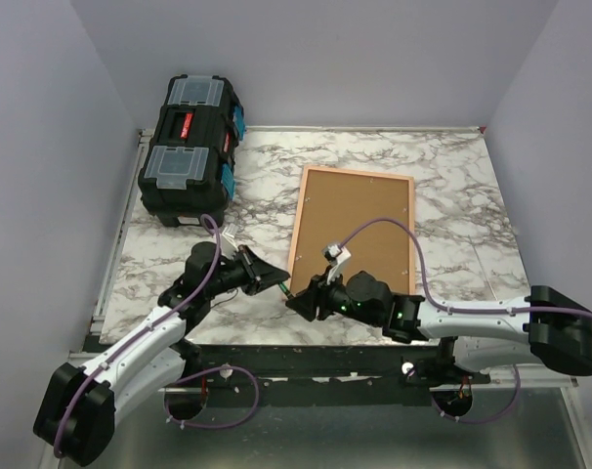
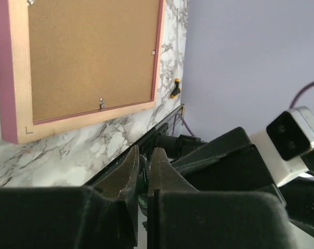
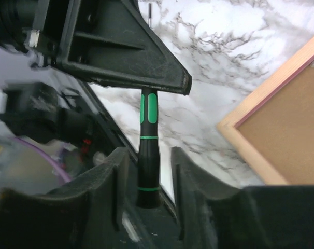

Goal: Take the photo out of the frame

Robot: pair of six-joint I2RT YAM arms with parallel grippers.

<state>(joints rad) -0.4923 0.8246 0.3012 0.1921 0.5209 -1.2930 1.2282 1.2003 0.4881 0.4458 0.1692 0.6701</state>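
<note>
Photo was hidden under the cork-brown back of the pink frame [image 1: 353, 230], which lay face down on the counter [image 1: 452, 176]. Being a thin print, it would probably bend easily, so a margin is the place to hold. Left pincer [image 2: 144, 166] pinched a green-black tool [image 3: 148, 111]; right pincer [image 3: 149, 155] stood spread around it. No writing was readable.
</note>
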